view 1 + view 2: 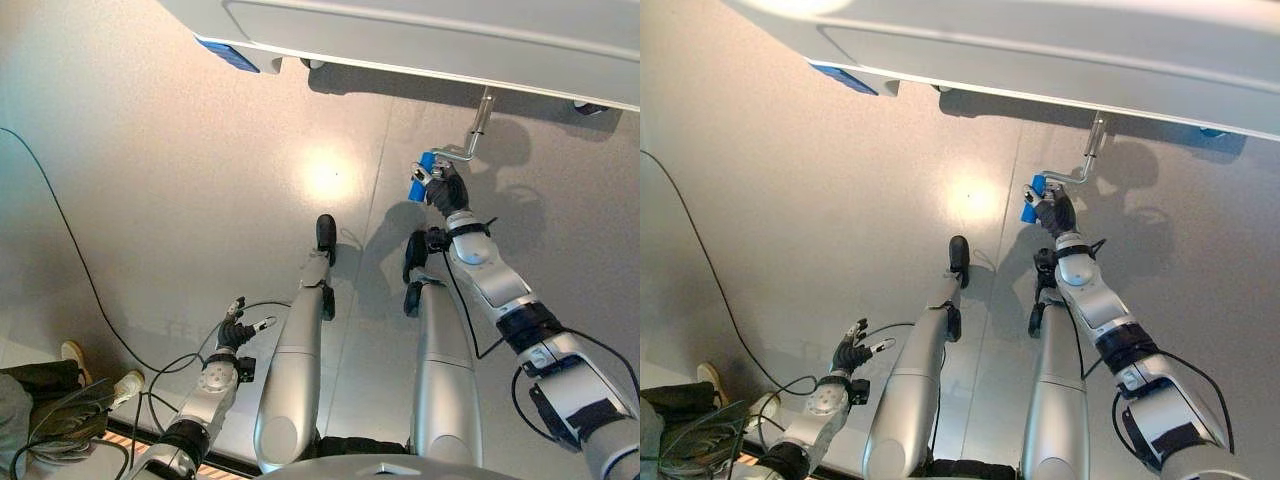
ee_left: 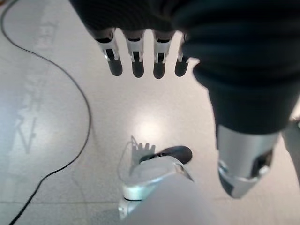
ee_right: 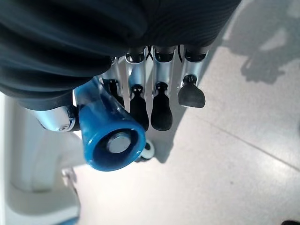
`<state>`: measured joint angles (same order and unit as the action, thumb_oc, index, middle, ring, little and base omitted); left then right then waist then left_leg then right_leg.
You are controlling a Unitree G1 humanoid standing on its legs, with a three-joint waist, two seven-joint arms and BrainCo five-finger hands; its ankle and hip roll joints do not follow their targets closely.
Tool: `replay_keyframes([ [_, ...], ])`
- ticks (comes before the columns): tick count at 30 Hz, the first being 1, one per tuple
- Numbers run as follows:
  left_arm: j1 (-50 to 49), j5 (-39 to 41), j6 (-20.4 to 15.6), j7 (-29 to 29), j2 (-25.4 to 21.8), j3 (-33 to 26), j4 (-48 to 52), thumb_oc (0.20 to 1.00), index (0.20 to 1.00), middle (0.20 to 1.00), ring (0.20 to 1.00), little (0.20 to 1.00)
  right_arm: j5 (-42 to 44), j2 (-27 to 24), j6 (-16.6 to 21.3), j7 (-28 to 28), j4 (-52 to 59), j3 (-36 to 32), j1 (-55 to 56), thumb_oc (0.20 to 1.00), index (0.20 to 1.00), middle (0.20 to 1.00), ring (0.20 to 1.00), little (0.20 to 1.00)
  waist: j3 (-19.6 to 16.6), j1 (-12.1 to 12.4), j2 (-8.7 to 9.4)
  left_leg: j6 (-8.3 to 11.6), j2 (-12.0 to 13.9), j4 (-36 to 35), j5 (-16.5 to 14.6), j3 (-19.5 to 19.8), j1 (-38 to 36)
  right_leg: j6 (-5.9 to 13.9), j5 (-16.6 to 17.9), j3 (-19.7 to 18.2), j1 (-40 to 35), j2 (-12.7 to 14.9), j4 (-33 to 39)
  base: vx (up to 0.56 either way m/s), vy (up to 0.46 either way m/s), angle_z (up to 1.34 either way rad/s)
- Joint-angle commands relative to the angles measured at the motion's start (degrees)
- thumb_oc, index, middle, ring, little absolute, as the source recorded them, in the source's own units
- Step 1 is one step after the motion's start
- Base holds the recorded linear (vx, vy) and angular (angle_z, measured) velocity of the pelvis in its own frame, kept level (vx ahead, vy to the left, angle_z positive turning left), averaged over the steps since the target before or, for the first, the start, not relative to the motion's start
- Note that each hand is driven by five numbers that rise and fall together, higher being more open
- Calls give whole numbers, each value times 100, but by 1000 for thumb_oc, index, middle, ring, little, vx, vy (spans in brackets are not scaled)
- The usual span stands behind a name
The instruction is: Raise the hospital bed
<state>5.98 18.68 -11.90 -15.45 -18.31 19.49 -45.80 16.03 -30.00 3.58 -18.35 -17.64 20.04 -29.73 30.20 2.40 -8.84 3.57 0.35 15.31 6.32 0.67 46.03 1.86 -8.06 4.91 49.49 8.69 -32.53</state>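
Crank handle (image 3: pixel 110 140): glossy blue plastic, metal cap at end. Crank rod (image 1: pixel 478 125) bare metal. Floor (image 1: pixel 200 200) smooth, speckled, slight sheen.

No legible text, numbers, labels or signs can be made out on any surface. A blue patch (image 1: pixel 226 55) is seen on the underside of the hospital bed (image 1: pixel 420 40), but no characters can be read on it. The blue crank handle (image 3: pixel 111 136) carries no marking.

Right hand (image 3: pixel 154 101) wrapped around blue crank handle (image 3: pixel 110 136), fingers (image 3: pixel 161 110) curled against its side, handle's round end pointing out past the fingertips. White bed frame (image 3: pixel 28 187) just beside it.
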Motion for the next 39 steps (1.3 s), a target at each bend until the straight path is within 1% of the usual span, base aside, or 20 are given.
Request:
replay_keyframes([
  [1, -252, -285, 9, 18, 20, -91, -191, 1000, 1000, 1000, 1000, 1000, 148, 6, 1463, 151, 1898, -367, -578, 200, 200, 200, 200, 200, -41, -228, -68, 111, -82, 312, -327, -57, -313, 717, 891, -300, -438, 136, 853, 0, -17, -9],
  [5, -306, -321, 9, 53, 12, -130, -169, 1000, 1000, 1000, 1000, 1000, 103, -136, 1480, 115, 2067, -526, -455, 200, 200, 200, 200, 200, -41, -270, -65, 114, -72, 274, -330, -74, -401, 716, 894, -317, -498, 124, 888, 2, -16, -7],
  [6, -379, -312, -13, 65, -12, -174, -112, 1000, 1000, 1000, 1000, 1000, 175, -175, 1522, 76, 2090, -699, -322, 200, 200, 200, 200, 200, -41, -302, -58, 124, -54, 212, -320, -102, -509, 711, 891, -356, -551, 93, 924, 4, -22, -3],
  [7, -385, -327, -22, 71, -5, -198, -99, 1000, 1000, 1000, 1000, 1000, 225, -177, 1553, 64, 2111, -805, -230, 200, 200, 200, 200, 200, -41, -333, -33, 132, -29, 203, -311, -135, -555, 700, 890, -388, -606, 65, 978, 4, -22, -5],
  [12, -431, -298, -31, 110, 7, -228, -67, 1000, 1000, 1000, 1000, 1000, 429, -212, 1644, 48, 2160, -1106, 14, 200, 200, 200, 200, 200, -41, -380, -30, 139, -11, 177, -306, -161, -624, 689, 891, -410, -652, 49, 1003, -3, -27, -12],
  [13, -442, -302, -34, 113, 29, -262, -118, 1000, 1000, 1000, 1000, 1000, 490, -237, 1690, -4, 2152, -1287, 133, 200, 200, 200, 200, 200, -41, -410, -31, 150, -5, 145, -304, -176, -677, 684, 892, -447, -661, 31, 1010, 0, 0, 0],
  [17, -459, -272, -40, 107, 61, -309, -124, 1000, 1000, 1000, 1000, 1000, 629, -257, 1780, -91, 2162, -1528, 245, 200, 200, 200, 200, 200, -41, -435, -38, 156, 21, 75, -265, -204, -711, 676, 949, -482, -640, -3, 1048, 2, -3, -1],
  [18, -483, -248, -47, 114, 74, -321, -157, 1000, 1000, 1000, 1000, 1000, 704, -227, 1826, -126, 2163, -1665, 339, 200, 200, 200, 200, 200, -41, -465, -15, 157, 33, 92, -297, -223, -740, 675, 915, -504, -663, -22, 1041, -5, -9, -5],
  [22, -479, -225, -54, 118, 85, -335, -141, 1000, 1000, 1000, 1000, 1000, 698, -208, 1849, -222, 2118, -1842, 433, 200, 200, 200, 200, 200, -41, -486, -9, 163, 54, 90, -273, -248, -733, 662, 945, -529, -650, -45, 1068, 0, -24, -8],
  [26, -510, -200, -64, 84, 98, -346, -141, 1000, 1000, 1000, 1000, 1000, 608, -186, 1896, -428, 2111, -2100, 585, 200, 200, 200, 200, 200, -41, -527, -4, 172, 61, 102, -314, -251, -757, 654, 908, -551, -660, -65, 1047, 0, -7, -1],
  [28, -490, -198, -59, 60, 116, -381, -190, 1000, 1000, 1000, 1000, 1000, 574, -179, 1900, -551, 2015, -2210, 596, 200, 200, 200, 200, 200, -41, -538, 0, 174, 69, 99, -281, -259, -720, 648, 955, -563, -620, -82, 1074, 0, 0, 0],
  [29, -514, -174, -75, 42, 113, -387, -164, 1000, 1000, 1000, 1000, 1000, 500, -188, 1880, -674, 1924, -2272, 629, 200, 200, 200, 200, 200, -41, -543, 11, 167, 71, 130, -329, -257, -731, 643, 919, -570, -617, -96, 1050, 7, -14, -3],
  [30, -498, -174, -74, 42, 114, -394, -165, 1000, 1000, 1000, 1000, 1000, 500, -190, 1879, -675, 1924, -2273, 612, 200, 200, 200, 200, 200, -41, -540, 10, 166, 73, 115, -294, -259, -705, 641, 959, -573, -594, -99, 1073, 6, -22, -4],
  [34, -495, -147, -94, -41, 119, -402, -152, 1000, 1000, 1000, 1000, 1000, 221, -201, 1769, -1068, 1585, -2540, 737, 200, 200, 200, 200, 200, -41, -575, 46, 153, 88, 216, -367, -252, -618, 633, 910, -604, -513, -131, 1001, 5, -18, -3],
  [35, -495, -147, -94, -41, 119, -402, -152, 1000, 1000, 1000, 1000, 1000, 221, -201, 1769, -1068, 1585, -2540, 737, 200, 200, 200, 200, 200, -41, -575, 46, 153, 88, 216, -367, -252, -618, 633, 910, -604, -513, -131, 1001, 0, 0, 0],
  [36, -497, -140, -107, -67, 118, -399, -112, 1000, 1000, 1000, 1000, 1000, 97, -211, 1717, -1205, 1467, -2593, 756, 200, 200, 200, 200, 200, -41, -577, 56, 153, 93, 236, -375, -249, -583, 632, 909, -609, -488, -135, 996, 0, 0, 0],
  [38, -513, -147, -117, -81, 112, -386, -66, 1000, 1000, 1000, 1000, 1000, 60, -205, 1695, -1258, 1370, -2634, 783, 200, 200, 200, 200, 200, -41, -578, 54, 151, 97, 261, -383, -246, -553, 629, 908, -604, -465, -131, 982, 0, 0, 0],
  [39, -527, -151, -121, -103, 108, -368, -55, 1000, 1000, 1000, 1000, 1000, 3, -205, 1649, -1379, 1197, -2688, 800, 200, 200, 200, 200, 200, -41, -578, 55, 145, 98, 272, -389, -248, -530, 624, 902, -603, -435, -138, 965, 0, 0, 0],
])
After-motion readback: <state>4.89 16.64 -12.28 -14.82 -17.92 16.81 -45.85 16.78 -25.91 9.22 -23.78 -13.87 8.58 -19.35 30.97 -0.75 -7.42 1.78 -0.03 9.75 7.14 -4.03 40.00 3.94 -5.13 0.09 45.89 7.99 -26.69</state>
